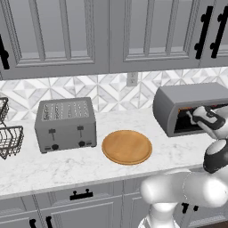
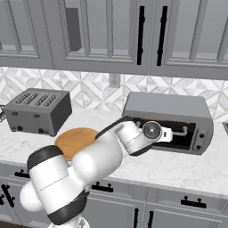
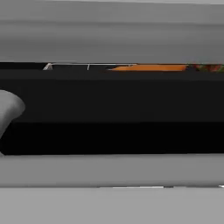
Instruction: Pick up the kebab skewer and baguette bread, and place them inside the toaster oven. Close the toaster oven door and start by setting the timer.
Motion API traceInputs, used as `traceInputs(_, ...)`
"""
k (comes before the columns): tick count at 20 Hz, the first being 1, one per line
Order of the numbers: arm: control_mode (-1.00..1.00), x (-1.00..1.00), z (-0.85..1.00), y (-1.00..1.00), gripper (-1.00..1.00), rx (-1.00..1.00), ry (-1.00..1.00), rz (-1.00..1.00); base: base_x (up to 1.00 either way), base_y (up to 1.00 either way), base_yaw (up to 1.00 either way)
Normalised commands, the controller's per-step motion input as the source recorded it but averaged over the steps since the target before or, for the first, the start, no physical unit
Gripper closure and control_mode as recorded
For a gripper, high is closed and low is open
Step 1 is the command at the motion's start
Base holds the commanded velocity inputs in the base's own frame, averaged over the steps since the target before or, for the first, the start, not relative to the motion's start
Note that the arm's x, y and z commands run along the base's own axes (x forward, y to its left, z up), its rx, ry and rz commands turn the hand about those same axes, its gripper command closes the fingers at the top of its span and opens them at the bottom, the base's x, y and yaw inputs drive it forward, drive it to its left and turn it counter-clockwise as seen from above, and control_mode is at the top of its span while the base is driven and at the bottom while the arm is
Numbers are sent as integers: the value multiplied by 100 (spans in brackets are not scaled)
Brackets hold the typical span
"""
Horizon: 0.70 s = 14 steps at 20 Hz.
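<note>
On the right of the tabletop (image 1: pixel 67 167), the toaster oven (image 2: pixel 167 109) holds the baguette bread (image 3: pixel 148 68) and kebab skewer (image 3: pixel 209 68). At its front, the gripper (image 2: pixel 183 132); I cannot tell if its jaws are parted.
</note>
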Motion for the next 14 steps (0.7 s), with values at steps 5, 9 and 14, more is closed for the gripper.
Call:
traceInputs(5, -100, 47, -2, 0, -100, 0, 5, 0, 0, 0, 0)
traceInputs(9, -100, 5, -37, 0, -100, 0, 0, 0, 0, 0, 0)
traceInputs(14, -100, -12, -14, -5, -100, 0, 0, 0, 0, 0, 0)
